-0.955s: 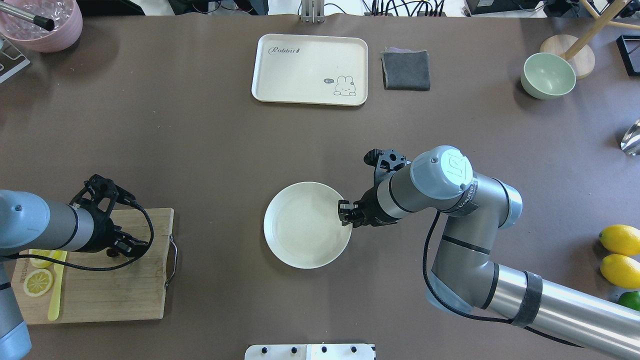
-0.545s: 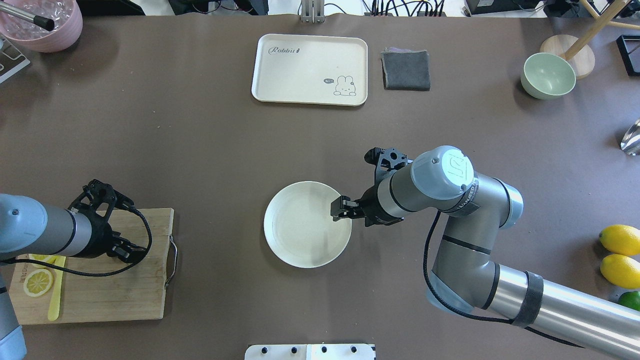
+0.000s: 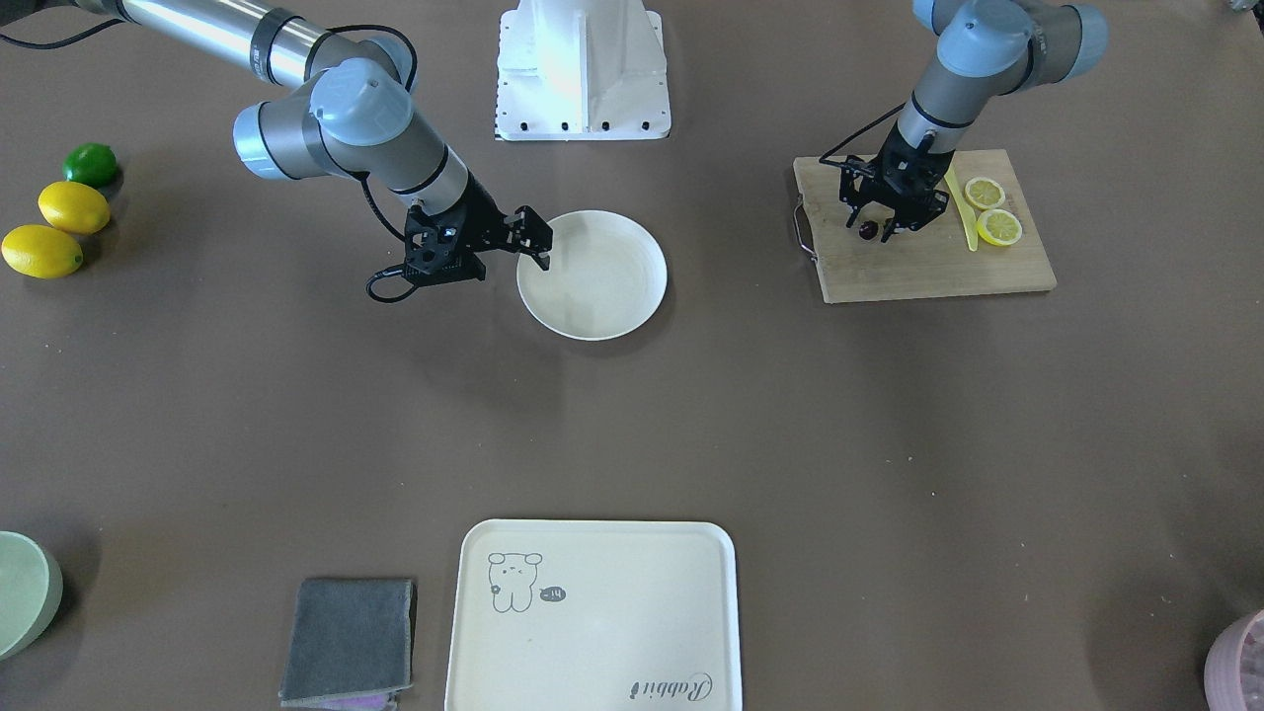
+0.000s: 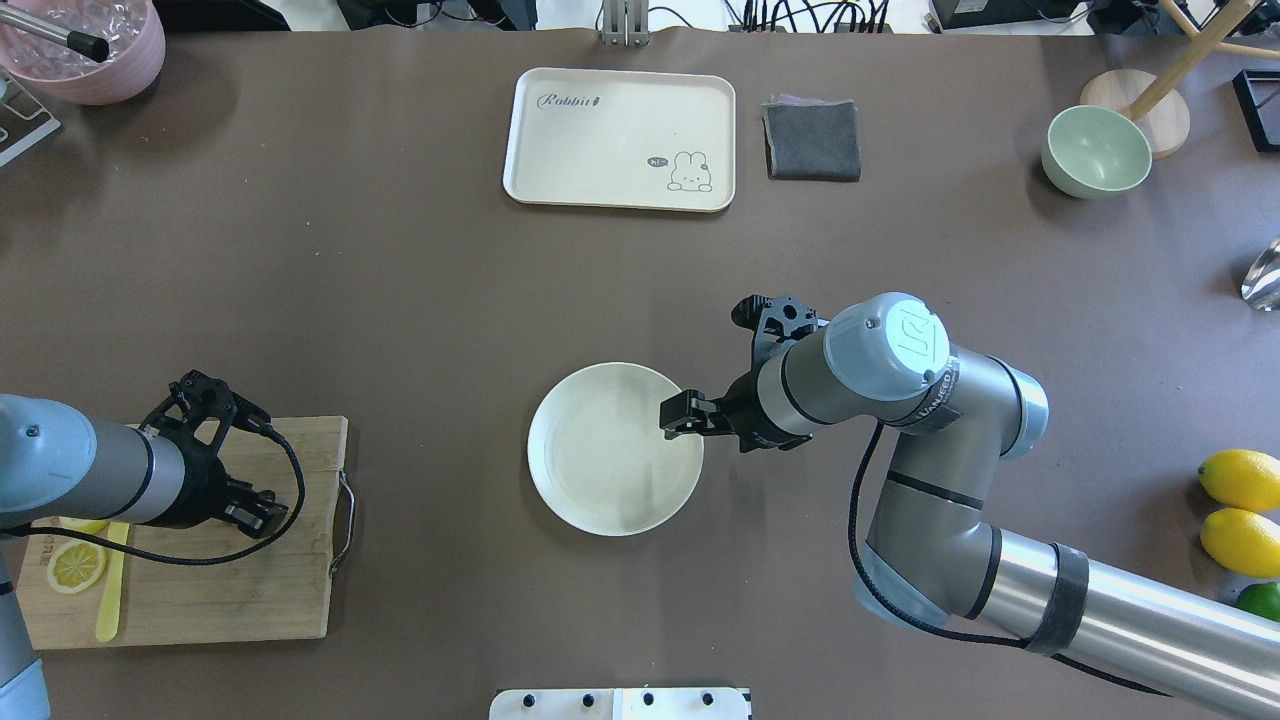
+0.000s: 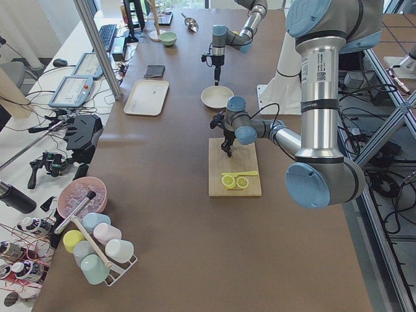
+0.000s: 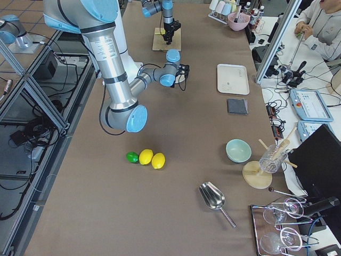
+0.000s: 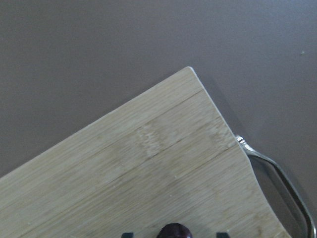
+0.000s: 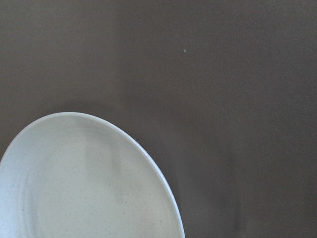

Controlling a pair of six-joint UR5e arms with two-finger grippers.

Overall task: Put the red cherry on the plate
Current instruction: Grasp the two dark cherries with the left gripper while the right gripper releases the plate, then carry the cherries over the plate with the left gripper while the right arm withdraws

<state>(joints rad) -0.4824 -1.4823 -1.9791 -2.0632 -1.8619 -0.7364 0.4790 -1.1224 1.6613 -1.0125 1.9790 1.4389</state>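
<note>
Exterior front-facing view tells it best from where I stand: the left gripper [image 3: 875, 223] points straight down over the near corner of the cutting board [image 3: 928, 262], its fingers spread to either side of the red cherry [image 3: 868, 230], which lies on the wood close to the board's metal handle. The left wrist camera agrees, with a dark glossy round sitting between two black fingertips that have not closed on it, so I'd say the grasp is being lined up rather than made. Only one round shows clearly; if a second hangs on the same stem, I can't make it out. The right gripper [image 3: 538, 242] hovers over the rim of the plate [image 3: 602, 286] on the side away from the board, fingers apparently parted with nothing between them. My guess is that it waits there to steady the dish or simply keeps clear of the route from the board. The plate sits bare mid-tabletop, well apart from the cherry, so a lift and a carry across remain. Counting up: one plate, one board, two lemon slices [image 3: 985, 193] beside one yellow knife [image 3: 960, 207], two whole lemons [image 3: 73, 205] and one lime [image 3: 91, 163], one tray [image 3: 592, 592], one grey cloth [image 3: 348, 637], one green bowl [image 3: 25, 602].
</note>
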